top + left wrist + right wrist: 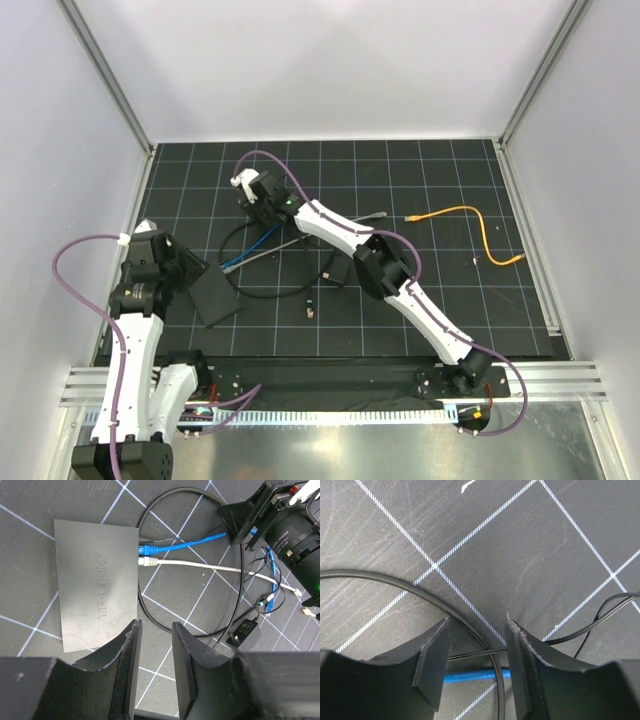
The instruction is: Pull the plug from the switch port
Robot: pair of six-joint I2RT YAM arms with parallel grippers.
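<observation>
Your right tool [477,625] fills its wrist view, fingers apart and straddling the blue cable [470,674], not clamped on it. On the bench [440,310], the switch [95,585] lies flat. Your left tool [155,627] is over its 5 o'clock corner, fingers also apart and gripping nothing. In the left wrist view the blue plug [146,549] sits in the switch's 3 o'clock edge, its long axis pointing to 3 o'clock. Its cable runs off toward 2 o'clock to the right tool. The left tool is nearer the switch; the right sits on the cable, well apart from the plug. I judge the pull must go straight out along that axis.
</observation>
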